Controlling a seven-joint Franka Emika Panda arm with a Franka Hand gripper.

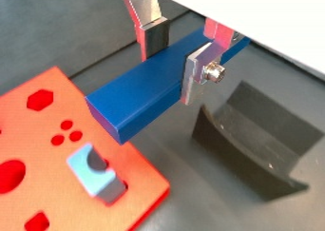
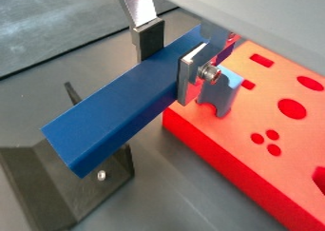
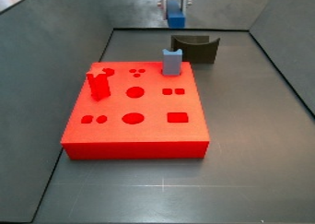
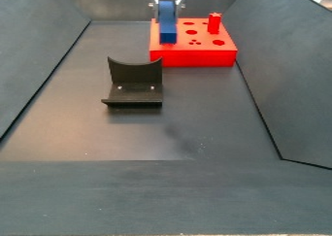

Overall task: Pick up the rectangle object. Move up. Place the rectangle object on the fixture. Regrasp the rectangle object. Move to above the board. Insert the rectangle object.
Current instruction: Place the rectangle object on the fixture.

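Both wrist views show the gripper (image 1: 176,47) clamping the rectangle object (image 1: 146,95); side views blur it.

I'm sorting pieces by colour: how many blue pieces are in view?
2. The rectangle object is clamped in the gripper, held above the table. A paler blue peg stands in the board.
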